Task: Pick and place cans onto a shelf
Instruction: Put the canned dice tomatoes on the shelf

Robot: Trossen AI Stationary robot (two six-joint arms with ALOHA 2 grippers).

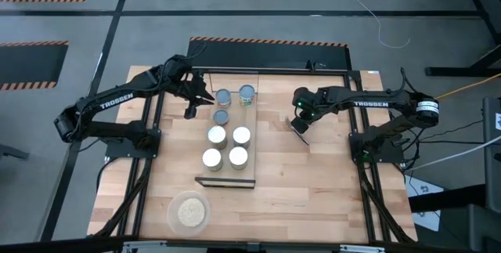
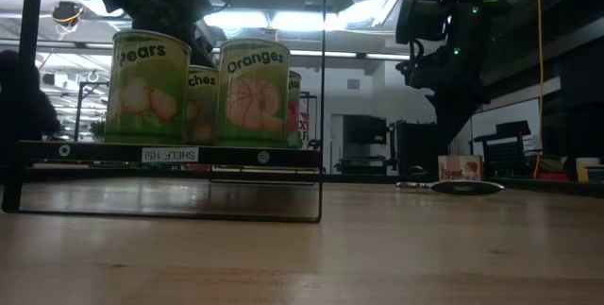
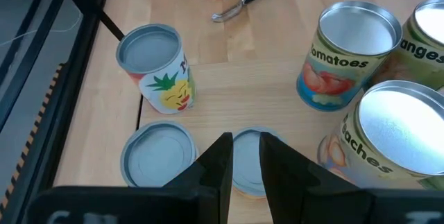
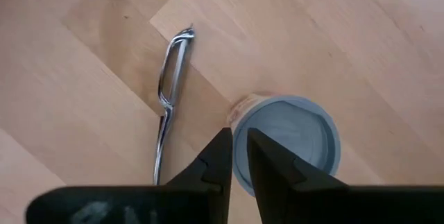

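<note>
Seven cans stand upright on the light-wood shelf [image 1: 205,176], which the low view shows raised on a thin dark frame [image 2: 170,154]. Four have white-lit tops [image 1: 217,135] and three have blue-grey tops [image 1: 224,99]. My left gripper [image 1: 197,104] hovers at the shelf's left edge. In its wrist view the slightly open fingers [image 3: 244,165] point at a slant over a grey-topped can [image 3: 246,156] beside the pineapple can [image 3: 156,68]. I see no touch. My right gripper [image 1: 300,122] is slightly open and empty above a small multicoloured round object [image 4: 288,141] on the bare table.
A metal hand tool [image 4: 170,92] lies on the table beside the small object. A round dish of beige grains [image 1: 189,212] stands near the front edge, left of centre. Bare tabletop lies right of the shelf [image 1: 313,175]. The pears [image 2: 146,83] and oranges [image 2: 255,93] cans face the low camera.
</note>
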